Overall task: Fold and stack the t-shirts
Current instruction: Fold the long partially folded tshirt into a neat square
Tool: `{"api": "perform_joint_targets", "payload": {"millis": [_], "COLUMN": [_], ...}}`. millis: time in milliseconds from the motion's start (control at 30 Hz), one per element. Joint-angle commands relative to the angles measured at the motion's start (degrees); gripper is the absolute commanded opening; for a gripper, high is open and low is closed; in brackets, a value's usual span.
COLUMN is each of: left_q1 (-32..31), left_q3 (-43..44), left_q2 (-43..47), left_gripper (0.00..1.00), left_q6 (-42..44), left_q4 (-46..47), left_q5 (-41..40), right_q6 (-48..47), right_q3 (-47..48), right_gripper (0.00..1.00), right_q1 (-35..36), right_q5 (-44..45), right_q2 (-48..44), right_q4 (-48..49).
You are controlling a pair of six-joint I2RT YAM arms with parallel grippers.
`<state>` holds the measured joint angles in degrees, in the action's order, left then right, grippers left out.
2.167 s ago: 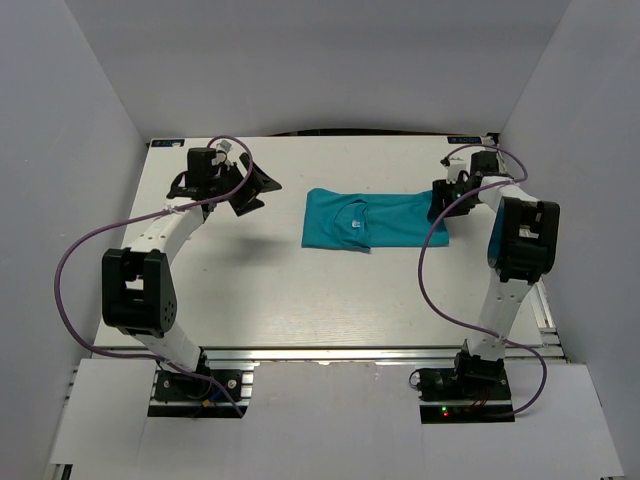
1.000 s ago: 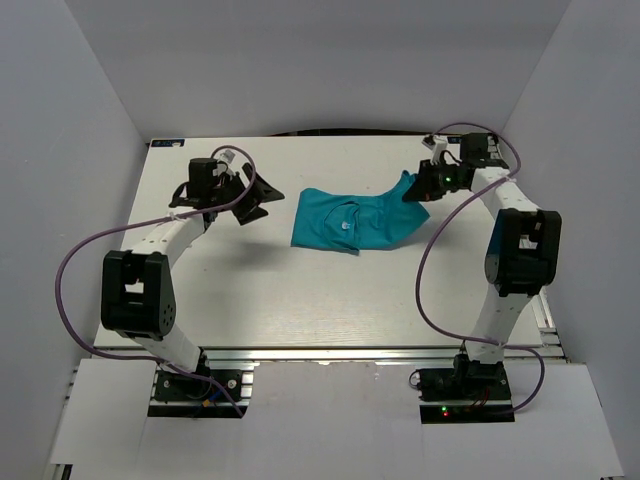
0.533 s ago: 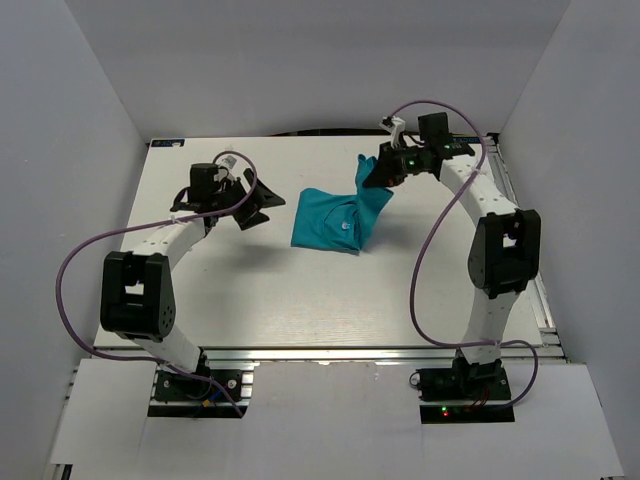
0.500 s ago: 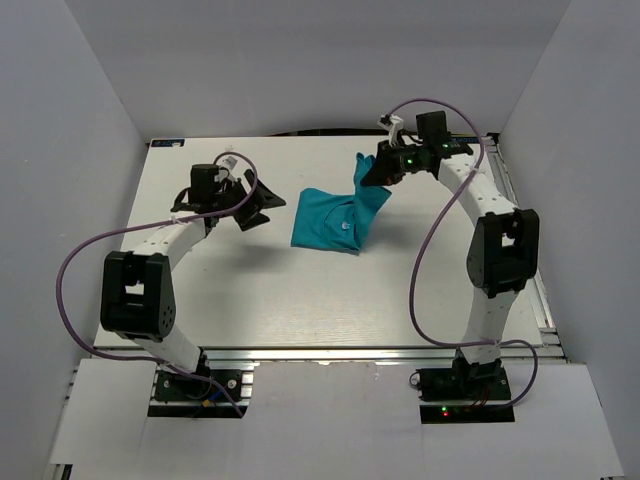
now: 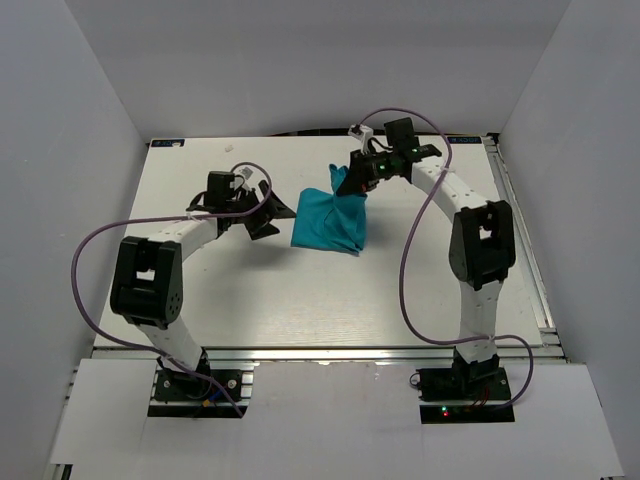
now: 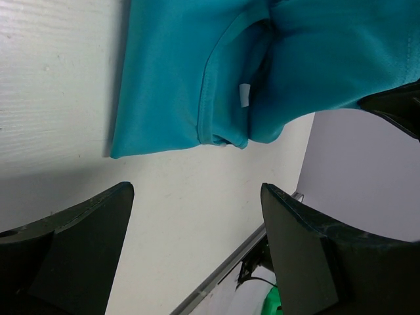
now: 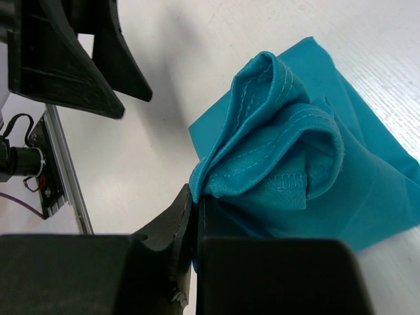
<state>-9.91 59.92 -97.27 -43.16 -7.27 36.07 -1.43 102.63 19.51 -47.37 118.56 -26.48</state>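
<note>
Top external view: toward the far middle of the white tabletop (image 5: pixel 300 300), one teal t-shirt (image 5: pixel 328 228), lower part flat, right part gathered up and doubled over the rest. Right claw (image 5: pixel 343 186) clenched on that bunched cloth, above the shirt's far edge. Right wrist view: stitched hem folds pinched tight between the fingers (image 7: pixel 164 230). Left claw (image 5: pixel 277 218) released, jaws spread wide, holding nothing, just beside the shirt's left edge and apart from it. Left wrist view: collar (image 6: pixel 220 72) and small white label (image 6: pixel 244 94) facing up.
</note>
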Motion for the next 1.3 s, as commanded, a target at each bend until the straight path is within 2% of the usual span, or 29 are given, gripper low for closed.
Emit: {"api": "perform_joint_targets", "payload": {"millis": [0, 367, 533, 667, 767, 800, 833, 867, 900, 1267], "left_q1": [-1.2, -1.4, -1.5, -1.5, -1.4, -1.4, -1.4, -1.4, -1.3, -1.2], "left_q3": [2.4, 1.3, -0.7, -1.1, -1.4, -1.6, -1.7, -2.0, -2.4, -4.5], "left_q2": [-1.2, 0.3, 1.9, 4.0, 5.2, 5.9, 6.3, 6.8, 7.8, 13.6], "left_gripper": [0.89, 0.89, 0.89, 0.89, 0.9, 0.9, 0.9, 0.9, 0.9, 0.9], "left_q6": [1.1, 1.8, 1.7, 2.3, 2.9, 3.3, 3.3, 3.4, 3.5, 3.3], "left_q4": [0.8, -0.6, -1.2, -2.7, -4.3, -5.3, -5.6, -6.0, -6.6, -8.6], "left_q5": [0.4, -1.0, -2.1, -3.4, -4.3, -4.7, -5.0, -5.6, -5.9, -8.9], "right_q6": [1.0, 4.0, 4.9, 6.2, 7.6, 7.8, 7.9, 7.8, 7.8, 7.1], "right_q3": [3.4, 4.4, 5.1, 5.5, 6.4, 7.2, 7.7, 8.1, 9.1, 12.1], "right_gripper": [0.0, 0.0, 0.05, 0.12, 0.24, 0.37, 0.46, 0.62, 0.89, 0.89], "right_q1": [1.3, 4.9, 6.1, 6.7, 7.4, 7.7, 8.3, 8.7, 9.1, 11.2], "right_q5": [-0.1, 1.5, 2.4, 3.7, 3.6, 3.5, 3.3, 2.7, 2.4, -3.6], "right_q2": [1.1, 4.8, 7.1, 9.0, 10.8, 11.3, 11.9, 12.4, 12.6, 8.5], "right_q4": [2.8, 4.9, 5.8, 7.1, 7.7, 7.7, 7.8, 7.7, 7.7, 6.4]}}
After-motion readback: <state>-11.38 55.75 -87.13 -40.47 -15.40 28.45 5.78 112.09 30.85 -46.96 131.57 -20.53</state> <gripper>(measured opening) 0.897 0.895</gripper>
